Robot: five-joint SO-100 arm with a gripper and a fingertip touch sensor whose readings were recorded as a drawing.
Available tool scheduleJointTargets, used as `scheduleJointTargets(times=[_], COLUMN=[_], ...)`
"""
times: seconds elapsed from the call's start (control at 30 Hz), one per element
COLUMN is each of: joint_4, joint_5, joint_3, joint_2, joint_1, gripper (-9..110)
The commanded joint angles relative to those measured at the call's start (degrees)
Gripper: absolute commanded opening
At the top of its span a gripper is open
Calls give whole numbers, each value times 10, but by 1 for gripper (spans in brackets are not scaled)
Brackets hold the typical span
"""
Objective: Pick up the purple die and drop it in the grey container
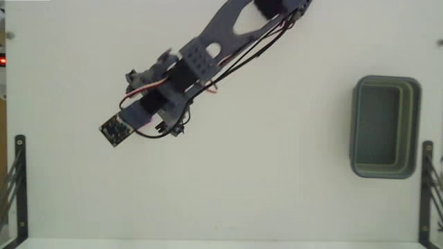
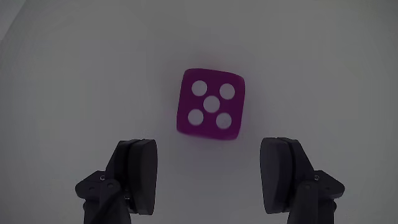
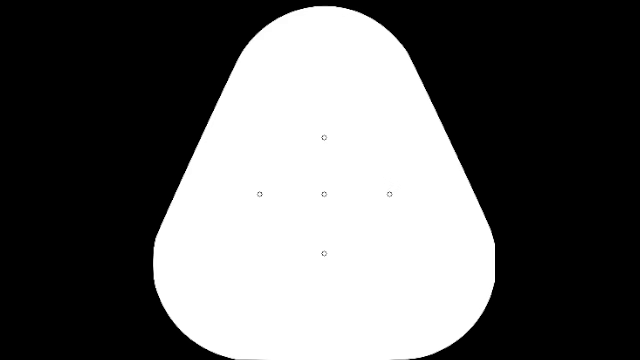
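The purple die (image 2: 211, 104) lies on the white table in the wrist view, five white pips facing up. My gripper (image 2: 210, 177) is open just short of it, one dark finger (image 2: 134, 174) left and the other (image 2: 286, 175) right, neither touching the die. In the fixed view the arm (image 1: 194, 62) reaches from the top edge down to the left-centre of the table and hides the die beneath it. The grey container (image 1: 354, 128) stands empty at the far right, well away from the arm.
A black square circuit board (image 1: 116, 129) sits at the arm's lower-left end. Black metal brackets stand at the left (image 1: 17, 187) and right (image 1: 428, 187) table edges. White tabletop (image 1: 263, 166) stretches between arm and container.
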Motion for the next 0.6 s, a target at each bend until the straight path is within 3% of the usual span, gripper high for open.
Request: scheduleJointTargets(times=[0.0,0.57], joint_4=[8,57], joint_5=[3,3], joint_3=[-61,-246], joint_2=[-3,-139], joint_1=[12,12], gripper=[110,110])
